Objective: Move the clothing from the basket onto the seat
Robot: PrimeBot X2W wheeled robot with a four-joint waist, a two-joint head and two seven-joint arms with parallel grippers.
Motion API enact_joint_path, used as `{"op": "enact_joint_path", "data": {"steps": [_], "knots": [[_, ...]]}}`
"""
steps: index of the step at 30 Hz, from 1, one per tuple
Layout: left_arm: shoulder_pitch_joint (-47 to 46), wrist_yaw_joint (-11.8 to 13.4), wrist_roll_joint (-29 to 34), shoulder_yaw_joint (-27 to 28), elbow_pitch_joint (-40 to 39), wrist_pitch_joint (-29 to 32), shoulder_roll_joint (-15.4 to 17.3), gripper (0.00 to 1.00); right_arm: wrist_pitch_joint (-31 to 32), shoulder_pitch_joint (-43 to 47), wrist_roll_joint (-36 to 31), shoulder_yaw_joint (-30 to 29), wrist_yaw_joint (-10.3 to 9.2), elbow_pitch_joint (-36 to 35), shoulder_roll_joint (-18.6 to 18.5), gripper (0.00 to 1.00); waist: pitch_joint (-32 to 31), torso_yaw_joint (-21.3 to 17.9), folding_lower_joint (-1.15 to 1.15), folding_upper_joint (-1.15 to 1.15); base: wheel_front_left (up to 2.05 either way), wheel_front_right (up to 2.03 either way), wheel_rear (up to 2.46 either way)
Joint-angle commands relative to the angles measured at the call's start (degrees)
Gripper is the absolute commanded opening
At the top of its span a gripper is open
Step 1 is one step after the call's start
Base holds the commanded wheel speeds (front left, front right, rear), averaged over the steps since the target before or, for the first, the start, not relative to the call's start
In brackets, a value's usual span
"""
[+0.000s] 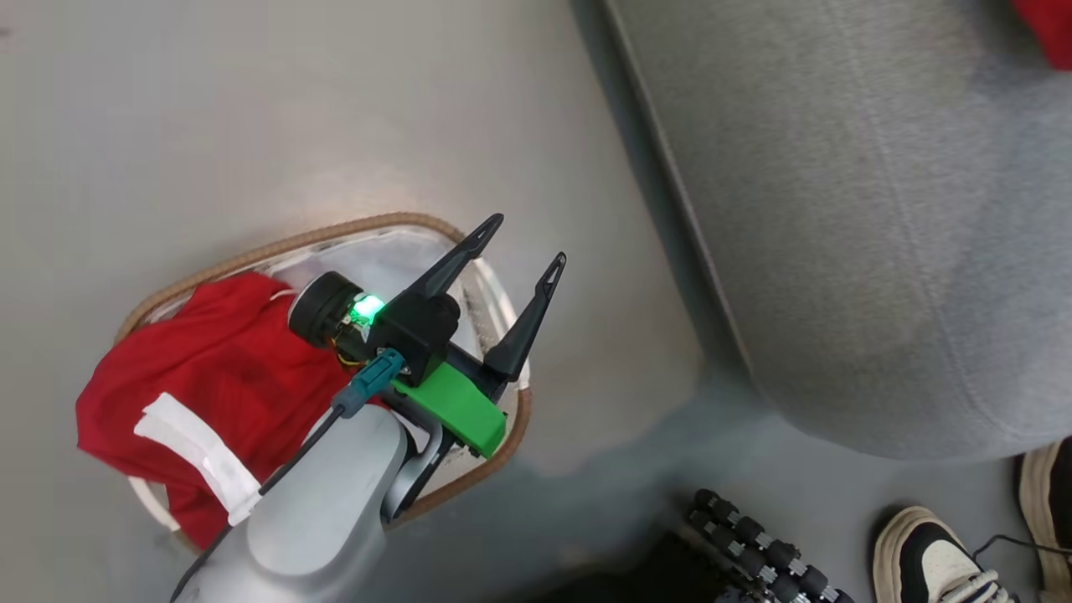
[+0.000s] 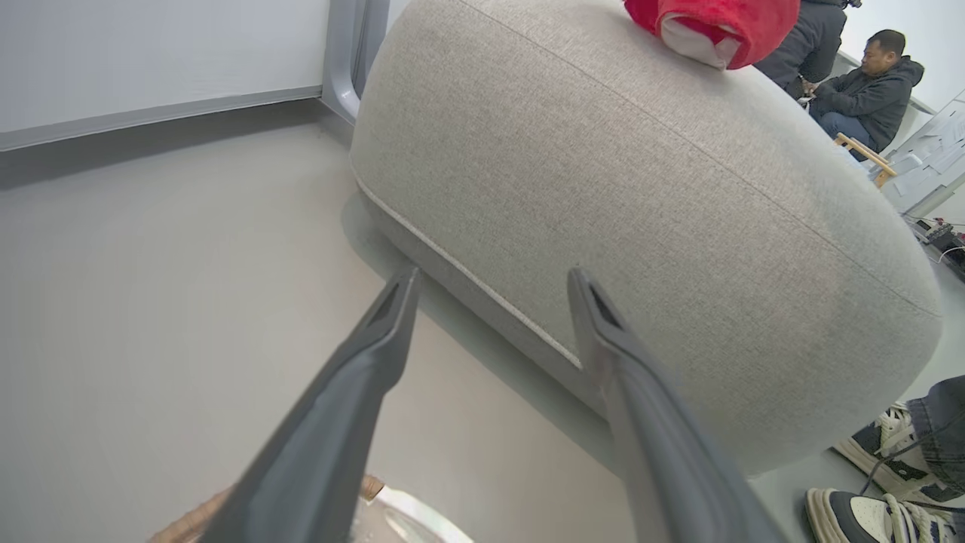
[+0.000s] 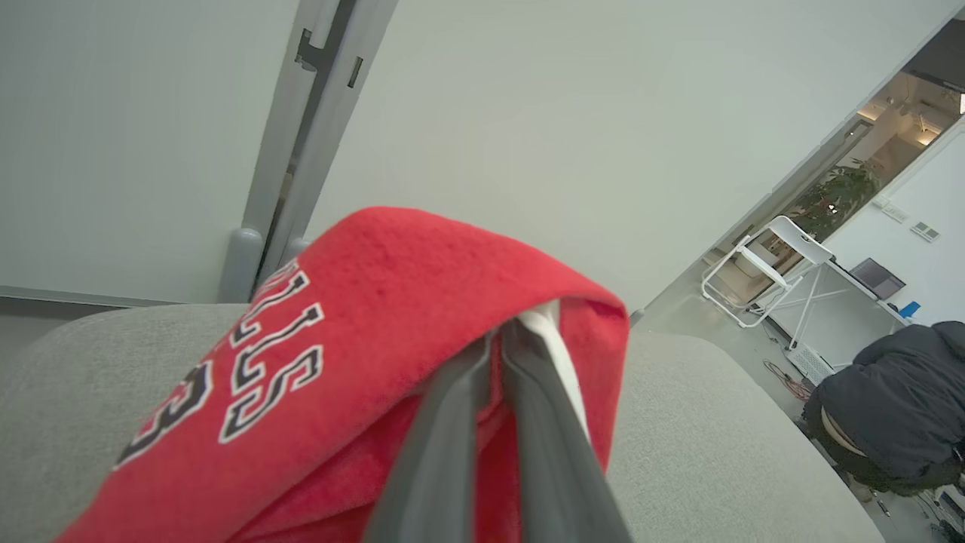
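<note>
A red garment [image 1: 209, 368] lies heaped in the basket [image 1: 377, 224] at the lower left of the head view, spilling over its near rim. My left gripper [image 1: 526, 239] hovers above the basket's right end, open, nothing between its fingers [image 2: 377, 354], which point toward the grey seat [image 1: 837, 209]. In the right wrist view my right gripper [image 3: 499, 335] is shut on a second red garment [image 3: 362, 302] with white lettering, on top of the seat [image 3: 716, 437]. That garment [image 2: 716, 30] also shows on the seat [image 2: 641, 188] in the left wrist view.
Bare grey floor [image 1: 251, 109] lies between basket and seat. A person's shoes [image 1: 930, 561] stand by the seat's near corner, next to a black ribbed part [image 1: 754, 536]. Seated people [image 2: 867, 83] and a white folding chair [image 3: 761, 271] are in the background.
</note>
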Motion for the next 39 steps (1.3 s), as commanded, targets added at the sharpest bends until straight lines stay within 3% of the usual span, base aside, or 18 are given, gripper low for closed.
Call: {"op": "enact_joint_path", "data": {"steps": [1, 6, 7, 8, 9, 21, 26, 35, 39], "knots": [[-0.9, -0.2, 0.4, 0.2, -0.2, 0.0, 0.3, 1.00, -0.3, -1.2, -1.1, -2.5, -0.08, 1.0, 0.4, 0.00, 3.5, 3.4, -0.01, 0.00, 0.00, 0.00, 0.00], [0.0, -0.2, 1.2, 1.3, -0.5, 0.0, 0.1, 1.00, -0.3, -0.8, -5.8, -9.3, -0.08, 3.1, 2.3, 0.00, 3.3, 4.2, -0.01, 0.00, 0.00, 0.00, 0.00], [0.3, -0.2, 1.2, 1.5, -0.5, 0.0, 0.2, 1.00, -0.3, -0.1, -6.8, -10.3, -0.08, 3.4, 3.0, 0.27, 3.0, 4.2, -0.01, 0.00, 0.00, 0.00, 0.00], [0.5, -0.2, 1.1, 1.7, -0.4, 0.0, 0.3, 1.00, -0.3, 0.4, -7.3, -11.1, -0.08, 3.6, 3.5, 0.75, 2.8, 4.1, -0.01, 0.00, 0.00, 0.00, 0.00], [0.8, -0.2, 1.0, 1.8, -0.3, 0.0, 0.2, 1.00, -0.3, 1.2, -7.7, -12.3, -0.08, 3.9, 3.9, 1.00, 2.3, 4.1, -0.01, 0.00, 0.00, 0.00, 0.00], [3.7, -0.2, 0.4, 4.4, 1.2, 0.0, -1.9, 1.00, -0.3, 16.9, -6.1, -14.8, -0.08, -2.0, 9.8, 1.00, -7.6, 3.2, -0.01, 0.00, 0.00, 0.00, 0.00], [6.5, -0.2, 1.0, 8.0, 0.6, 0.0, -4.4, 1.00, -0.3, 24.2, -6.1, -9.1, -0.08, -7.0, 9.9, 1.00, -13.4, 4.6, -0.01, 0.00, 0.00, 0.00, 0.00], [11.3, -0.2, 2.7, 15.5, -0.4, 0.0, -7.1, 1.00, -0.2, 31.2, 1.6, -0.4, -0.08, -15.9, 10.3, 1.00, -20.3, 8.5, -0.01, 0.00, 0.00, 0.00, 0.00], [13.2, -0.2, 3.9, 20.0, -0.6, 0.0, -7.9, 1.00, -0.2, 33.3, 4.4, 1.8, -0.08, -18.2, 12.9, 1.00, -22.8, 10.9, -0.01, 0.00, 0.00, 0.00, 0.00]]}}
